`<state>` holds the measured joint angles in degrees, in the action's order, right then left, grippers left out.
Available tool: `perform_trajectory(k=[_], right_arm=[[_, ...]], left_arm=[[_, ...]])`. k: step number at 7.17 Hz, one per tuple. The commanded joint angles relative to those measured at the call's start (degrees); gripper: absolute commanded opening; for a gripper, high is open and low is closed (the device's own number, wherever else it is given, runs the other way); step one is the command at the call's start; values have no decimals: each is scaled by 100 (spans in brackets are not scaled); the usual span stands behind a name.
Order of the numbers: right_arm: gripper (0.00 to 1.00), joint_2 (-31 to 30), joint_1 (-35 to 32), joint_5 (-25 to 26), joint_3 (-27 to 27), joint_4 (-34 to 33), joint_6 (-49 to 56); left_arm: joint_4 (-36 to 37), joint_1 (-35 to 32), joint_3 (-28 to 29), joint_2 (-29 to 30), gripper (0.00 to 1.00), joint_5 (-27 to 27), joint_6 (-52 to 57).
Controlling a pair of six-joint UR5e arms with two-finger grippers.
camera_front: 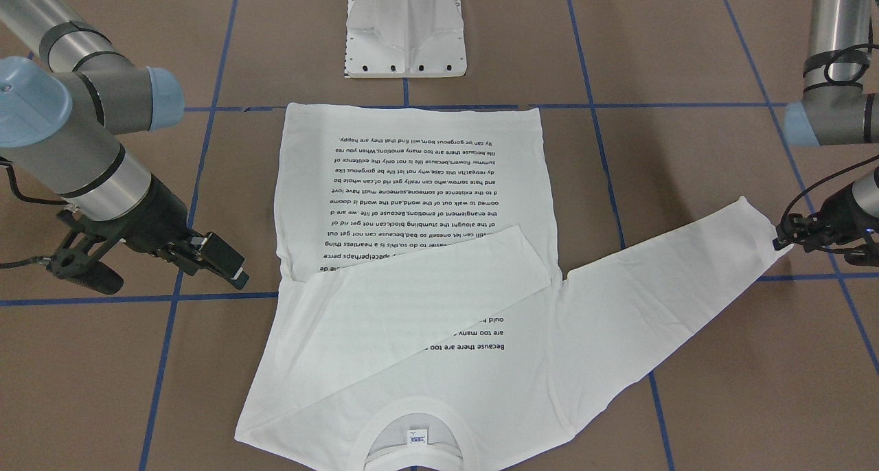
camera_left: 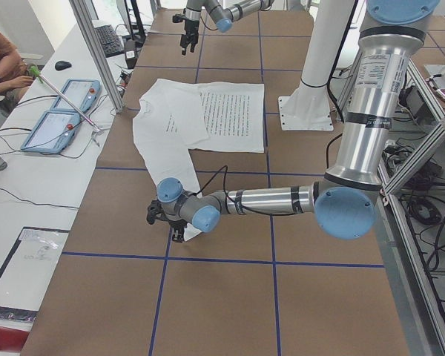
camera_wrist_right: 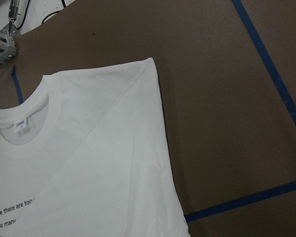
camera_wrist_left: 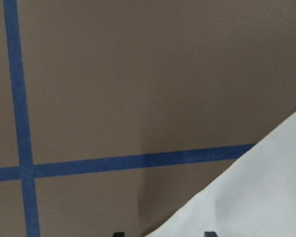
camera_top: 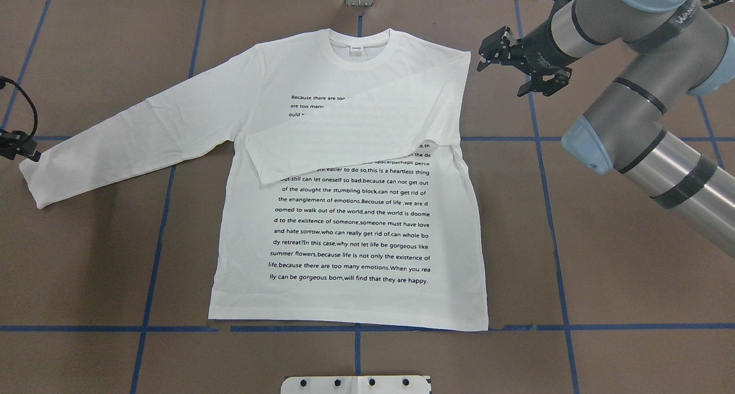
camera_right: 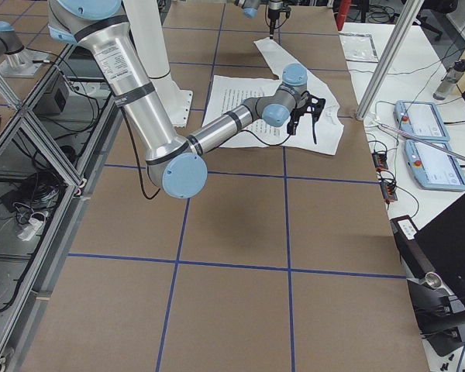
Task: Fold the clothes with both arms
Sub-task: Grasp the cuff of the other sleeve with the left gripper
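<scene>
The left pincer (camera_front: 783, 239) is held low over the counter (camera_top: 603, 256). In the wrist view its tips are seen well apart, with nothing clamped. The cuff (camera_top: 35, 178) of the outstretched sleeve (camera_top: 138, 132) is met right at those tips. From there the sleeve's long axis is run toward the robot's right and away from its base, up to the shoulder of the white T-shirt (camera_top: 350, 233), which is laid flat, print up, hem toward the base. The other sleeve (camera_top: 367, 135) is already folded across the chest. The right pincer (camera_top: 482, 55), parted and empty, is held just beside the opposite shoulder, so the cuff is judged the left arm's to take.
</scene>
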<state>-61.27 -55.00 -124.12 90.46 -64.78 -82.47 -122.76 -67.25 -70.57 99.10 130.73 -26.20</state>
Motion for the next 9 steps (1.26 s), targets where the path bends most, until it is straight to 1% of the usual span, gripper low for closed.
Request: perform_trajectory(k=[1, 3, 4, 5, 6, 8, 9], right_arm=[[99, 1, -2, 2, 7, 0, 2], [99, 1, -19, -25, 24, 0, 2], [99, -7, -28, -33, 68, -9, 2], [99, -8, -28, -34, 69, -9, 2], [99, -8, -20, -34, 77, -9, 2], [99, -25, -20, -16, 86, -9, -6], [99, -34, -28, -25, 86, -9, -6]], left_arm=[[-2, 18, 26, -31, 54, -4, 10], [-2, 140, 104, -22, 51, -4, 1], [-2, 159, 96, -31, 47, -4, 1], [-11, 159, 79, -48, 21, -4, -7], [6, 159, 61, 4, 0, -4, 71], [42, 150, -472, 22, 0, 66, 107], [103, 150, -893, 22, 0, 110, 46]])
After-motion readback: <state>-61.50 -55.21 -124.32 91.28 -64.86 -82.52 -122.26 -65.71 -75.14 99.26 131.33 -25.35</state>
